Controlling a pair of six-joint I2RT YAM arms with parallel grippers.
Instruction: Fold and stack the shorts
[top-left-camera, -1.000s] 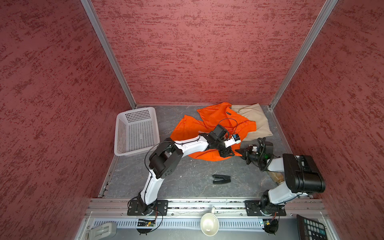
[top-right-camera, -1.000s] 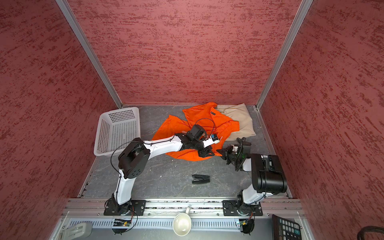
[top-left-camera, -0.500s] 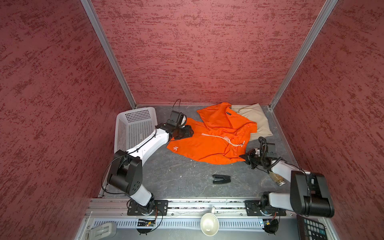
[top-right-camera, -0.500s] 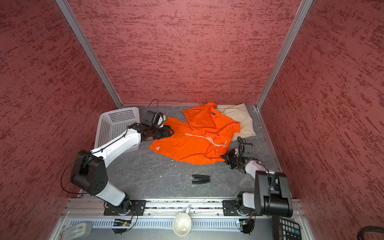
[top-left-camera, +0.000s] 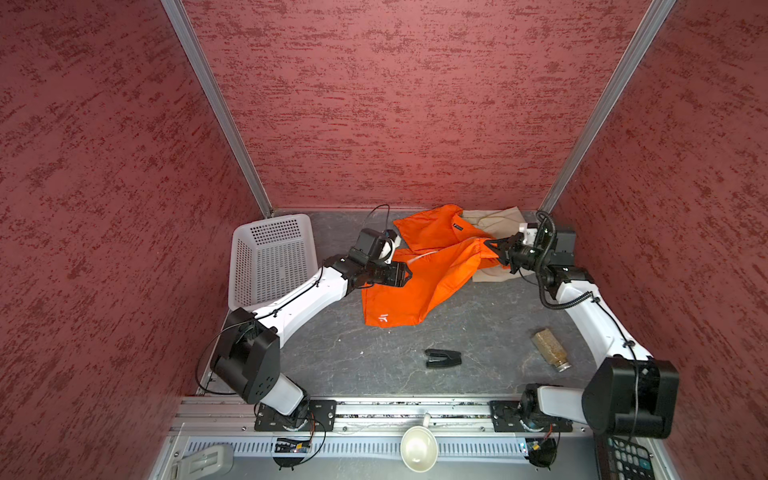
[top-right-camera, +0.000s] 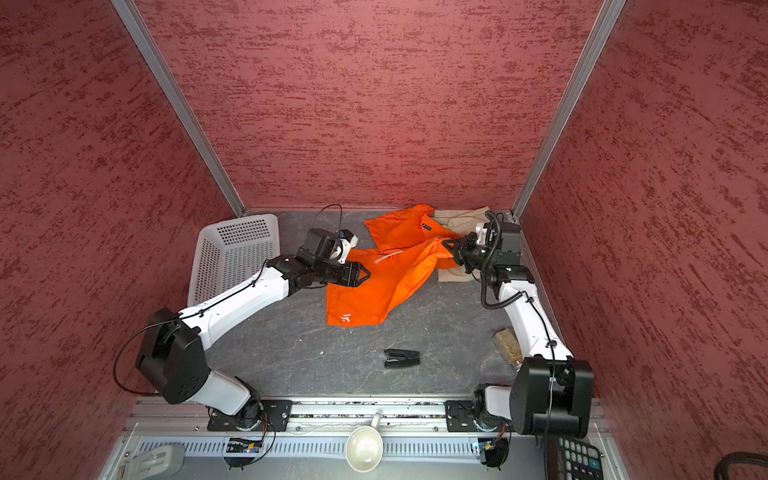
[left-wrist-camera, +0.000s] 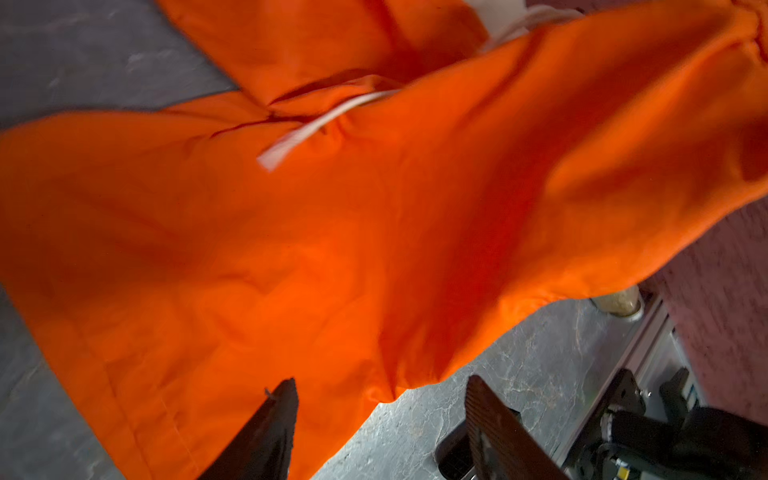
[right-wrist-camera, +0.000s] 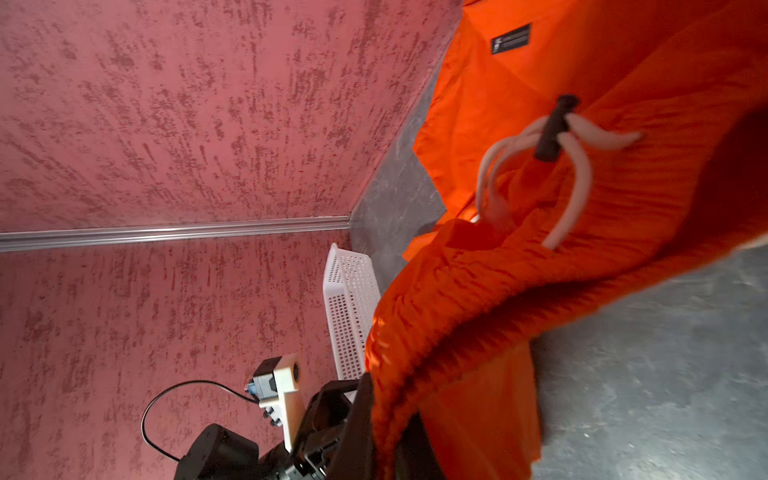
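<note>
Two pairs of shorts lay at the far right of the table. The orange shorts (top-left-camera: 415, 286) overlapped the beige shorts (top-left-camera: 494, 220), which sat in the far right corner. The right gripper (top-left-camera: 493, 250) was clamped on the orange pair's gathered waistband, holding it off the table while one leg trailed toward the near left. The left gripper (left-wrist-camera: 381, 380) hovered at the cloth's left edge, jaws apart, gripping nothing. A white basket (top-left-camera: 270, 219) stood at the far left.
</note>
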